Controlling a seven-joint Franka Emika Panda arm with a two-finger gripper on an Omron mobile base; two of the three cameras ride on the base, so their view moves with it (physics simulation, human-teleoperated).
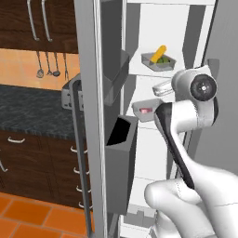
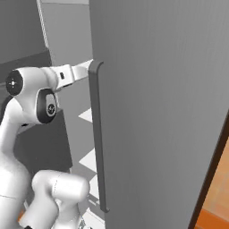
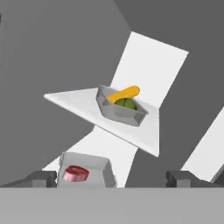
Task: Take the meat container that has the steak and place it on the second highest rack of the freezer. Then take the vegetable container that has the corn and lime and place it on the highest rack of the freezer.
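Freezer [image 1: 100, 139] door is standing open. Steak [image 3: 75, 173] is lying in its meat container [image 3: 104, 171] on the lower shelf; corn [image 3: 124, 93] and lime [image 3: 125, 103] are sitting in the vegetable container [image 3: 120, 111] on the highest rack [image 3: 83, 103]. Gripper [image 3: 111, 178] is hovering with jaws spread wide, gripping nothing

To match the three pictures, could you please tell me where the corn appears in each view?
Left base view: corn upper centre-right, in its grey tray on a white shelf.
Right base view: hidden behind the freezer door.
Hand view: corn just above centre, in the tray on the white shelf.
Shared landmark: the steak, one shelf below.
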